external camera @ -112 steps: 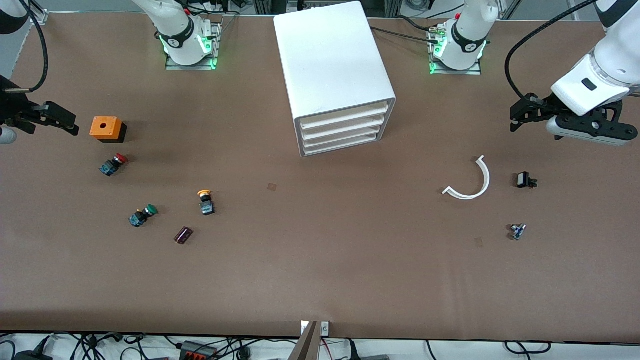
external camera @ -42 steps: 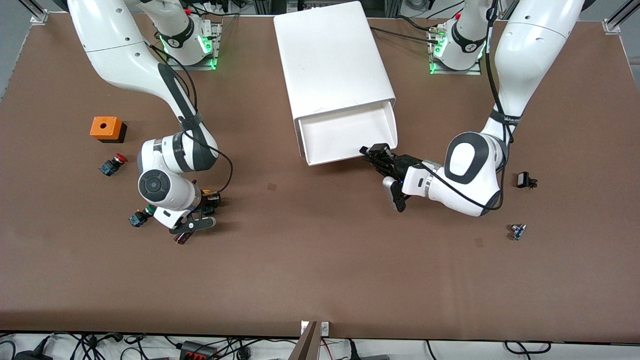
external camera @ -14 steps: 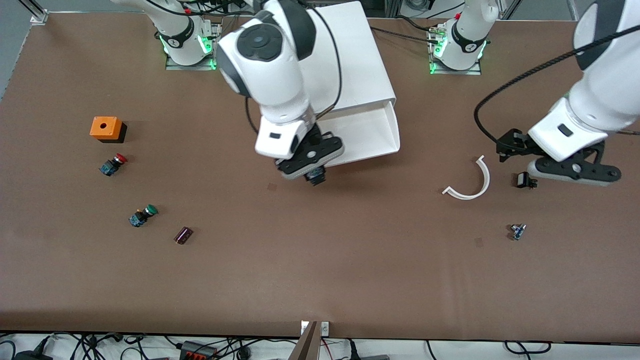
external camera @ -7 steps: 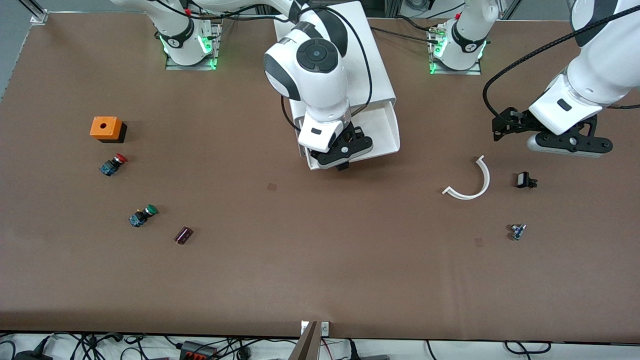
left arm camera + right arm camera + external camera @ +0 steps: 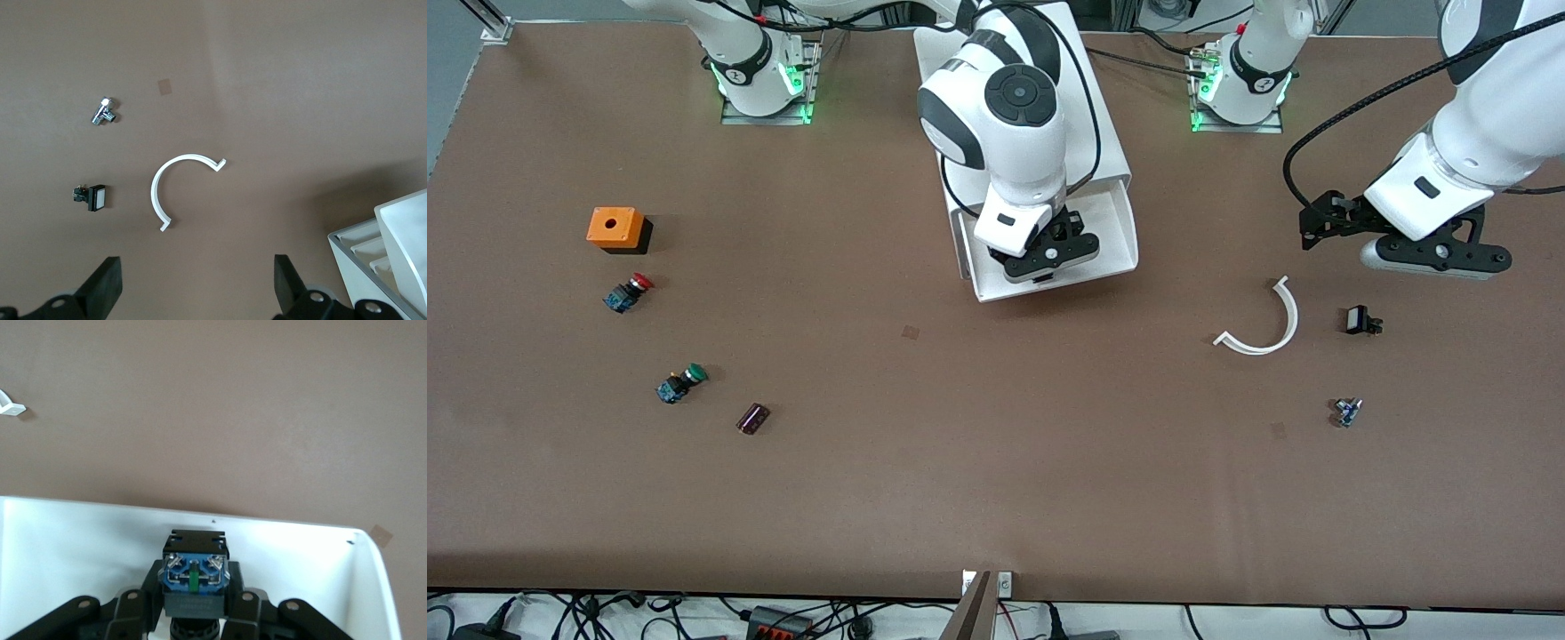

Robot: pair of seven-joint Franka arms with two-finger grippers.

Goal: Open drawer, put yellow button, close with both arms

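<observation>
Upper centre of the front view: the white cabinet [image 5: 1018, 116] has its top drawer [image 5: 1116, 236] pulled open, and the right gripper [image 5: 1043, 258] hangs over it, clamped on the yellow button [image 5: 193, 577]. That button looks light, rigid and smooth-capped; the blocky body seems the surest hold. At the upper right, the left gripper [image 5: 1327, 220] waits, fingers spread wide.

Right pincer [image 5: 1047, 260] clamped, left pincer [image 5: 1334, 222] agape.

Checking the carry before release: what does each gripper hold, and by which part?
The right gripper, over the open drawer, clamps the yellow button by its black-and-blue body. The left gripper is open and holds nothing.
</observation>
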